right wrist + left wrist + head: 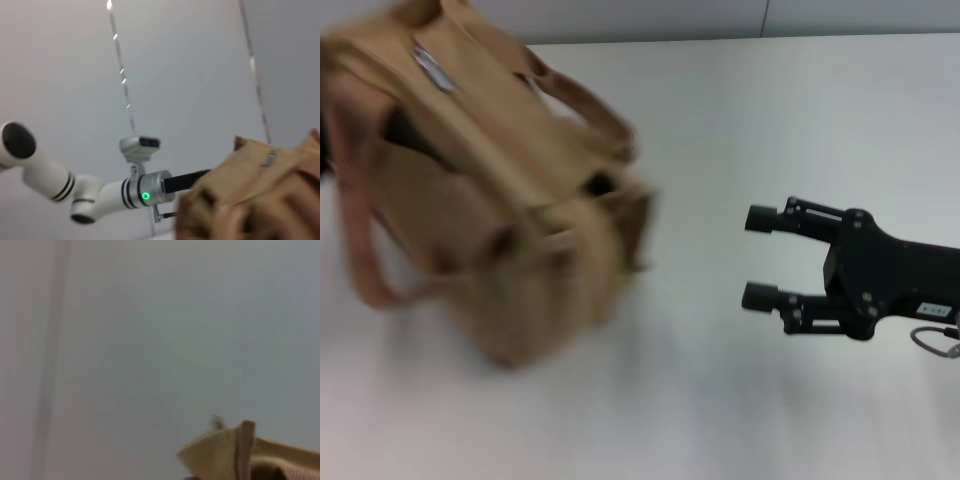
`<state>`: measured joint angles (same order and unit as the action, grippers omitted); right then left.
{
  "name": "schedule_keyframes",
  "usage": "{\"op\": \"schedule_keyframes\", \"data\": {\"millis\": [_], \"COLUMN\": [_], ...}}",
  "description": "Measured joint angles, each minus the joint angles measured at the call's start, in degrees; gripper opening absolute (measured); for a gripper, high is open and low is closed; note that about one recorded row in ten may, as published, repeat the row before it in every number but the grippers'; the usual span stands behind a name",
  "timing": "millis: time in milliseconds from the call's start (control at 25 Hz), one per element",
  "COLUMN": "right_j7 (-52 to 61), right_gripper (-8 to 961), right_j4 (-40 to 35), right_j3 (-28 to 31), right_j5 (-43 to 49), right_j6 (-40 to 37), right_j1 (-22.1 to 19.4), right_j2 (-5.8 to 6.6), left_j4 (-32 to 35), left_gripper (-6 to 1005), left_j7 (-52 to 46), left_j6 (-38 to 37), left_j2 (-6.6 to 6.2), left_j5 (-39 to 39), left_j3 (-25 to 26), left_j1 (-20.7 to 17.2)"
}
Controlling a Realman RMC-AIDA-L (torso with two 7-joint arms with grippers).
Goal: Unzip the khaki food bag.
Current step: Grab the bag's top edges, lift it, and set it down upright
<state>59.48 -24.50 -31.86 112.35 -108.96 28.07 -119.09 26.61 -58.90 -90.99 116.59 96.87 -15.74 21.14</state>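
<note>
Bag (490,210) was in motion, tilted toward the left edge of the tabletop (770,120), near the far-left corner, one strap (585,105) arching over its top and a metal pull (432,68) visible on the upper face. Right pincer (760,257) hovered over the right side of the tabletop, fingers wide apart, holding nothing, well clear of the bag. Left arm (100,192) reached to the bag's far side; its pincer was gripping the bag.
</note>
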Motion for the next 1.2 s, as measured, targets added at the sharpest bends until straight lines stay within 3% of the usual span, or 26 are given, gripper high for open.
{"op": "schedule_keyframes", "data": {"millis": [200,360,520,560,800,1080,1200], "right_j7": [-0.9,-1.9,-2.4,-2.7,-7.3,-20.1,-38.2], "right_gripper": [841,841,841,841,842,841,841], "right_j4": [3.4,6.1,7.4,7.6,9.2,13.0,20.7], "right_j3": [3.4,6.7,8.5,8.8,11.5,12.4,12.5], "right_j5": [-0.8,-0.8,-0.8,-0.8,-1.7,-7.8,-8.3], "right_j6": [2.4,4.5,5.6,5.6,2.9,2.5,3.8], "right_j1": [0.4,0.7,0.4,0.3,-1.8,-5.5,-6.0], "right_j2": [0.00,-0.04,-0.06,-0.06,-0.21,-0.37,-0.57], "left_j4": [0.3,-1.3,-9.0,-13.4,-22.2,-28.2,-29.7], "left_gripper": [93,97,101,102,108,115,118], "left_j7": [1.2,7.4,18.8,25.2,37.7,40.8,40.8], "left_j6": [-2.0,-9.3,-11.8,-10.2,-3.5,-3.4,-3.7], "left_j2": [-0.11,1.88,2.21,2.26,2.55,2.58,2.59], "left_j5": [-9.1,-10.3,-10.5,-10.6,-10.6,-9.8,-9.3], "left_j3": [1.4,0.0,-8.1,-12.2,-18.0,-18.7,-18.8], "left_j1": [3.2,5.3,5.4,5.1,5.3,6.6,7.6]}}
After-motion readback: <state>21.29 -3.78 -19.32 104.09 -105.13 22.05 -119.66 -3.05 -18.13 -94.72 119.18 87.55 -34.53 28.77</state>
